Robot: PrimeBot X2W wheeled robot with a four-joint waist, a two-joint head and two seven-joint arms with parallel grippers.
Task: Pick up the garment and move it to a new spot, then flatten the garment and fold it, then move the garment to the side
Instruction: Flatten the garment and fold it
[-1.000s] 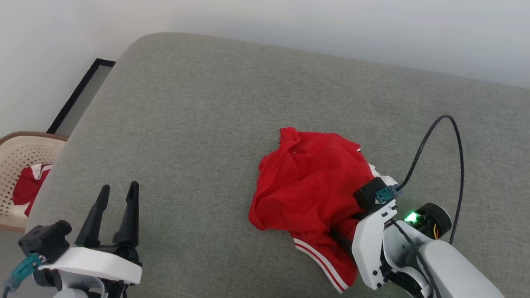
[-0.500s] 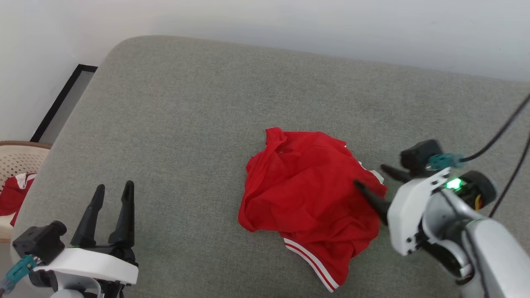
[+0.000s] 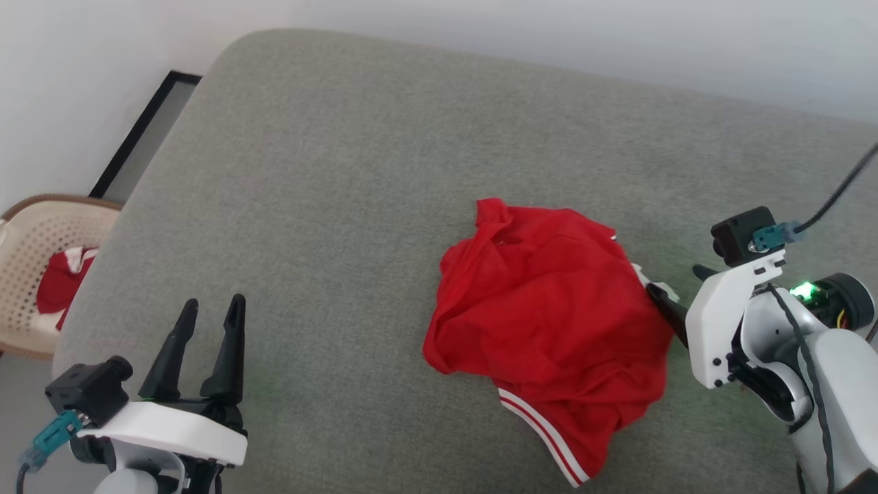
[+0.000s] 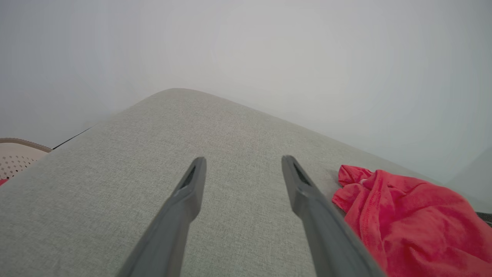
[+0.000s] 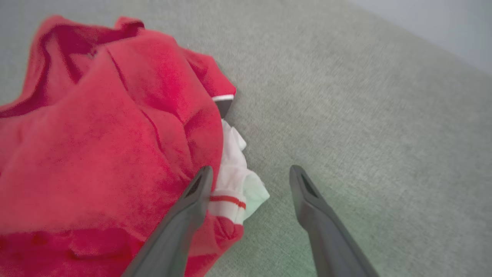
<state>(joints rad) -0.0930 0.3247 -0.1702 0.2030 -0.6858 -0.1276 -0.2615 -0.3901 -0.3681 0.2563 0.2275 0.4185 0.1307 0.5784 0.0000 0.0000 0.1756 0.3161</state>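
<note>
The garment (image 3: 549, 329) is heaped on the grey cushion (image 3: 343, 171), its white sleeve (image 5: 234, 169) just beside the nearer, wide-spread, empty right gripper (image 3: 674, 280), while the equally wide left gripper (image 3: 214, 302) is seen well apart leftward.

Open grey cushion (image 3: 329, 206) left of garment (image 3: 549, 322), wall (image 3: 549, 34) behind, basket (image 3: 27, 261) beside edge
</note>
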